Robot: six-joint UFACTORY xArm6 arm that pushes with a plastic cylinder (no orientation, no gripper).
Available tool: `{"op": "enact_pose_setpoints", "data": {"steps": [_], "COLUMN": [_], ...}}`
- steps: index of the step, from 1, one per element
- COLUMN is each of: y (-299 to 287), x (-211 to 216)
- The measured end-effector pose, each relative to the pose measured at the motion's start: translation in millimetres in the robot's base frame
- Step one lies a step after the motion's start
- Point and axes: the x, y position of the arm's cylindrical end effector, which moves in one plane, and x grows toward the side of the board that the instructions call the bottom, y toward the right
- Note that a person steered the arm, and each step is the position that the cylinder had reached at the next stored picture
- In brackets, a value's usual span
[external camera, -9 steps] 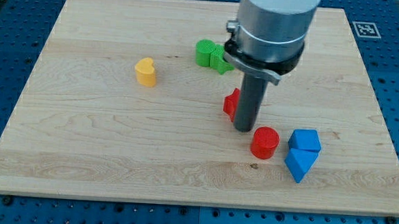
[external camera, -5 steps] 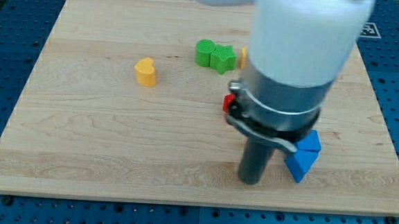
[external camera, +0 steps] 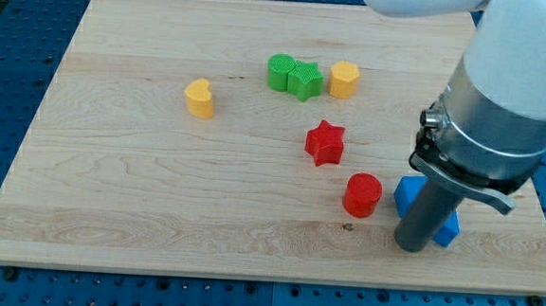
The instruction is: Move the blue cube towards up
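On the bench [external camera: 157, 193], my tip [external camera: 412, 247] (no claw is fitted) is set beside the blue cube [external camera: 406, 193], which risks being knocked into the red cylinder [external camera: 363, 195].

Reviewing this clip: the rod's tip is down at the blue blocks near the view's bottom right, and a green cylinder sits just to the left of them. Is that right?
Not quite. The cylinder just left of the blue blocks is red, not green; the green blocks sit near the view's top. The rest holds: my tip is down at the blue blocks, near the view's bottom right. The camera view shows this.
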Motion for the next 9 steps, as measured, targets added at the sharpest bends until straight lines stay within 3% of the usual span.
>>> {"op": "enact_pose_setpoints", "data": {"steps": [2,6,9], "y": [-4,28,27], "x": [-21,-23,-65]}}
